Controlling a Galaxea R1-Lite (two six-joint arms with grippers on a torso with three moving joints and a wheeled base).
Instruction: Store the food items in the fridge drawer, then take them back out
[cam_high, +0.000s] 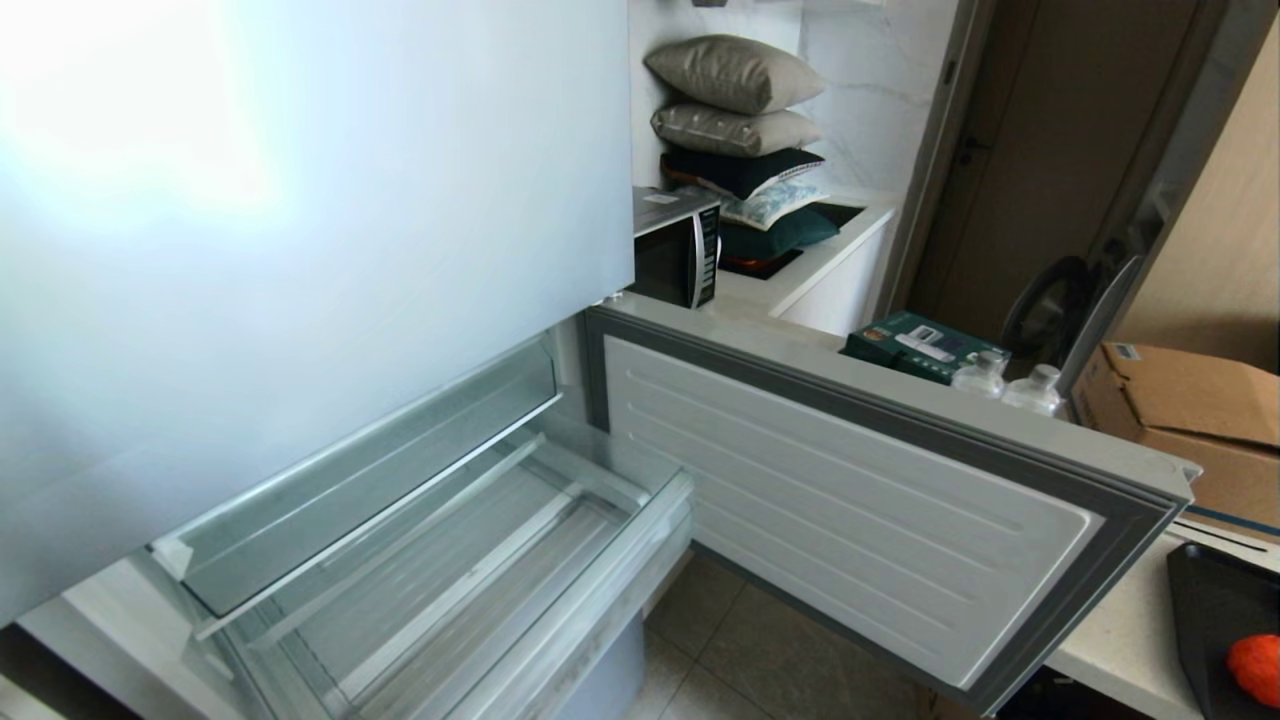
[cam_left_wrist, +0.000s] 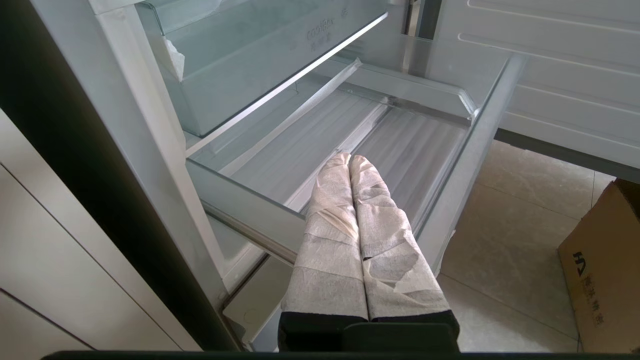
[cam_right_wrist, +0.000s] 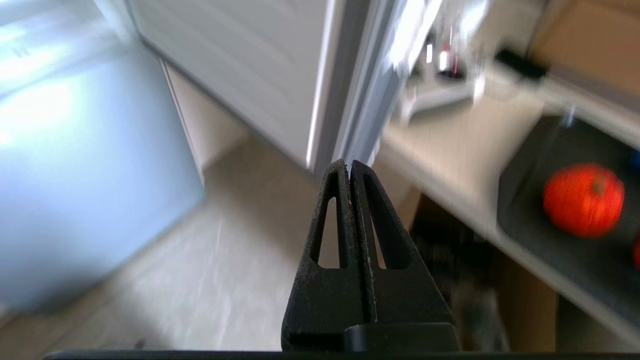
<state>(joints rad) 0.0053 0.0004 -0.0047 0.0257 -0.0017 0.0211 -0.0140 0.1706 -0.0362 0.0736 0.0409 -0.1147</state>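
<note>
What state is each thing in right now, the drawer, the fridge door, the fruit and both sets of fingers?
fridge drawer: pulled out, empty
lower fridge door: swung open
orange pumpkin-like fruit: lying in the dark tray, outside the fridge
left gripper: fingers shut, holding nothing
right gripper: fingers shut, holding nothing

We're looking down into the wide clear plastic fridge drawer (cam_high: 470, 590), pulled out, its ribbed floor bare. The white-lined fridge door (cam_high: 850, 500) hangs open beside it. At the far right, the bumpy orange pumpkin-like fruit (cam_high: 1257, 668) sits on a dark tray (cam_high: 1215, 610).
</note>
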